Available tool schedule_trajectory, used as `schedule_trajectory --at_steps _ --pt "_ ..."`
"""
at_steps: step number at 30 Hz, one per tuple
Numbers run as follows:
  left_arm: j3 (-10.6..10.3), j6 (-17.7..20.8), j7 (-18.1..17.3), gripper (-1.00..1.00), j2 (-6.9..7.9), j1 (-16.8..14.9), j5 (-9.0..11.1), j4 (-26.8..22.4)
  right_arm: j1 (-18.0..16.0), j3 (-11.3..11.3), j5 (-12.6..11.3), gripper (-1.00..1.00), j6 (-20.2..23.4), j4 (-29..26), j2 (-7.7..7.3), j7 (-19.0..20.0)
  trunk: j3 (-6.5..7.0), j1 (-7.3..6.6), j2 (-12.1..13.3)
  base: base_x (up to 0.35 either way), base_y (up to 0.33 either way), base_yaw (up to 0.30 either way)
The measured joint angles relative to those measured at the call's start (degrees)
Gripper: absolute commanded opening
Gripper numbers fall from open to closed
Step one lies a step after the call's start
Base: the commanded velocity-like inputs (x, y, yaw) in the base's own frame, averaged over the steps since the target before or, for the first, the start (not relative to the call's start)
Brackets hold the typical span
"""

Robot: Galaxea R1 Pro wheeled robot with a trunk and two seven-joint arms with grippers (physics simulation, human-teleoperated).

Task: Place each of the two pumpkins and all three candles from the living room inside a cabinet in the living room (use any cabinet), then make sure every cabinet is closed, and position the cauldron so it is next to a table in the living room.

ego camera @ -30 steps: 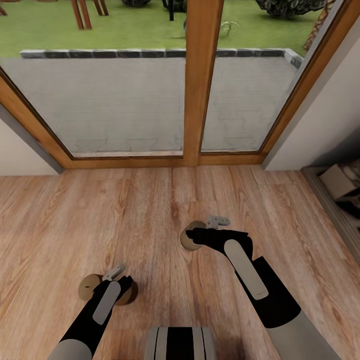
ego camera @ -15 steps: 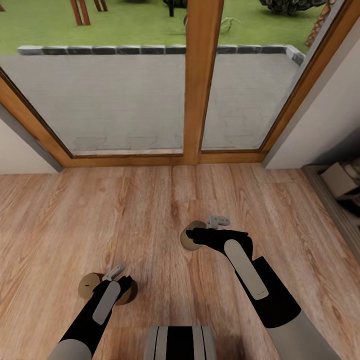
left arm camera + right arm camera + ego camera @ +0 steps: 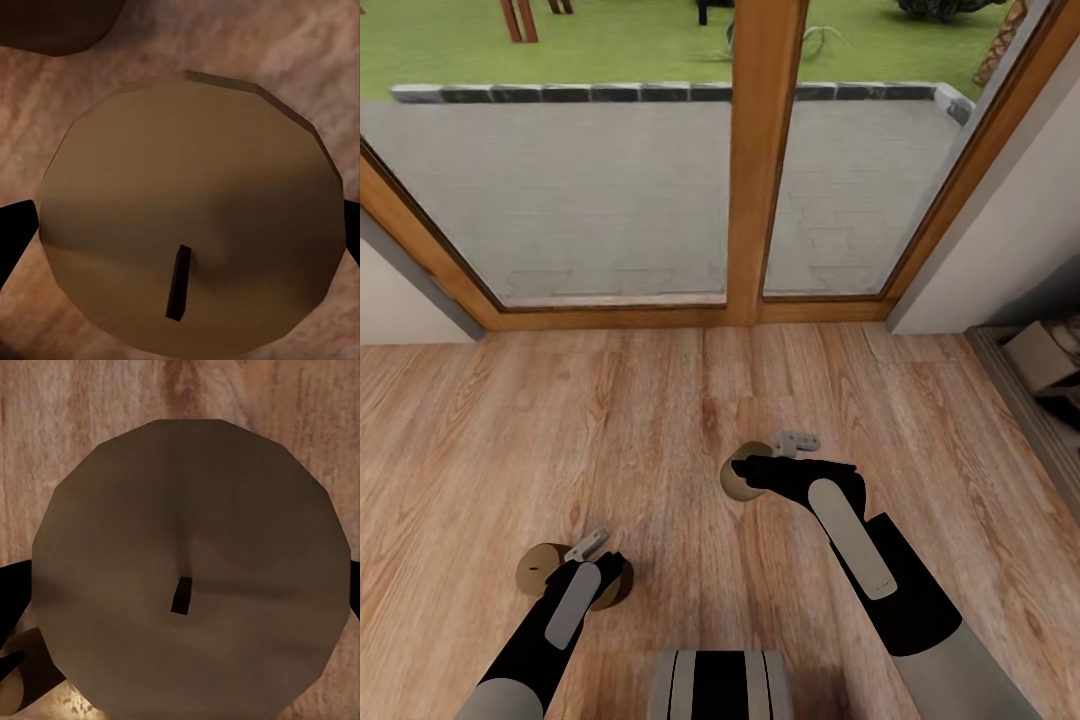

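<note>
Each gripper, left (image 3: 592, 548) and right (image 3: 785, 447), clamped on 1 brown candle (image 3: 537, 572) (image 3: 738, 483). You face window (image 3: 610, 200); sharp turn toward cabinet could shake candles loose.

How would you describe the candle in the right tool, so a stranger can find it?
Start at the big wood-framed glass door and come down its middle post to the plank floor. The right tool holds a brown candle there. The left tool's candle sits nearer the robot.

Seemingly three candles (image 3: 538, 571) (all brown)
</note>
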Motion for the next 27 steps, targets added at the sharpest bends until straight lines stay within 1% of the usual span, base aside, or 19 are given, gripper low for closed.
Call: schedule_trajectory --at_steps 19,22,27 --pt "0.07 0.03 -0.03 -1.0 0.0 0.0 -0.03 0.02 0.0 0.0 0.0 -1.0 0.0 0.09 0.0 0.0 0.0 0.0 0.0 0.0 0.0 0.0" --pt "0.07 -0.01 -0.03 -1.0 0.0 -0.01 -0.04 -0.01 0.0 0.0 -0.01 -1.0 -0.05 0.08 0.0 0.0 0.66 -0.08 0.04 0.0 0.0 0.0" --pt "0.01 0.02 -0.03 -1.0 0.0 0.0 -0.05 0.02 0.0 0.0 0.0 -1.0 0.0 0.09 0.0 0.0 0.66 -0.08 0.04 0.0 0.0 0.0"
